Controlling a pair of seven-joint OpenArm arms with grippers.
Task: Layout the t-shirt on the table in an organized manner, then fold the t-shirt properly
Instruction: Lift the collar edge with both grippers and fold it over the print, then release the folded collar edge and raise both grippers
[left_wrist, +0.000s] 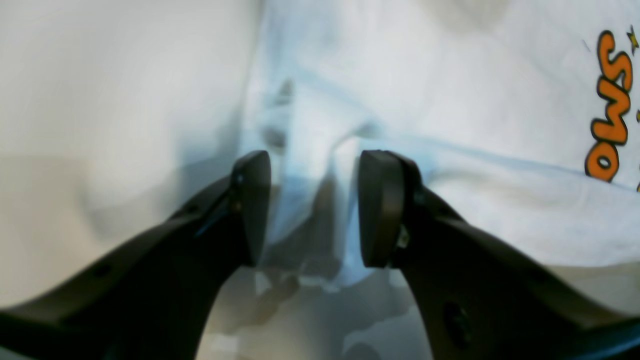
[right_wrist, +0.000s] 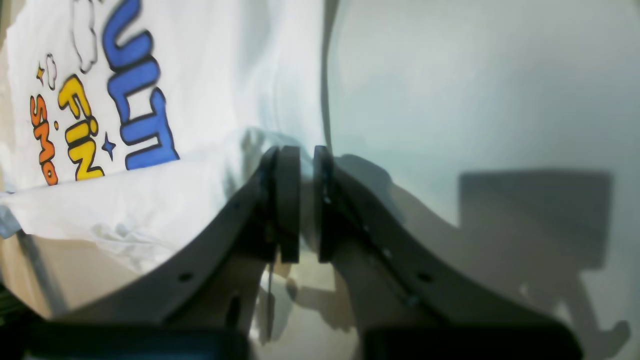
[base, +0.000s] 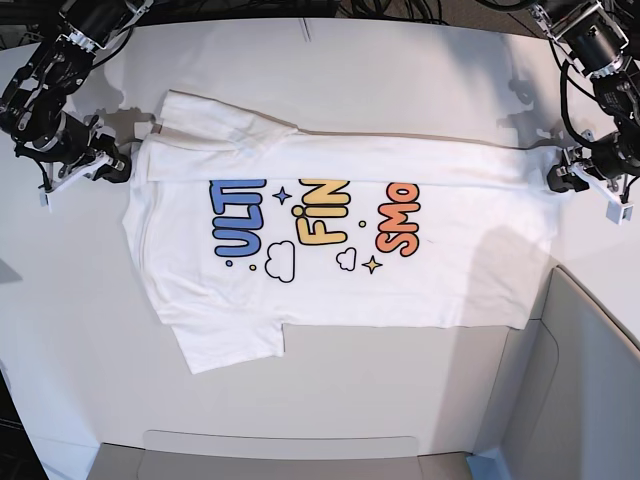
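Left wrist view: my left gripper (left_wrist: 310, 210) is standing with jaws partly open over the t-shirt (left_wrist: 450, 125) edge. My right gripper (right_wrist: 306, 205) is showing a narrow gap, gripping nothing, beside the shirt on the table (base: 350, 400).

A robotics lab or test station: a plain white worktop (base: 330, 400) with black cable bundles (base: 400, 12) trailing off at twelve o'clock, two cabled robot arms at ten and two o'clock, and a grey panel (base: 590, 380) at four o'clock.
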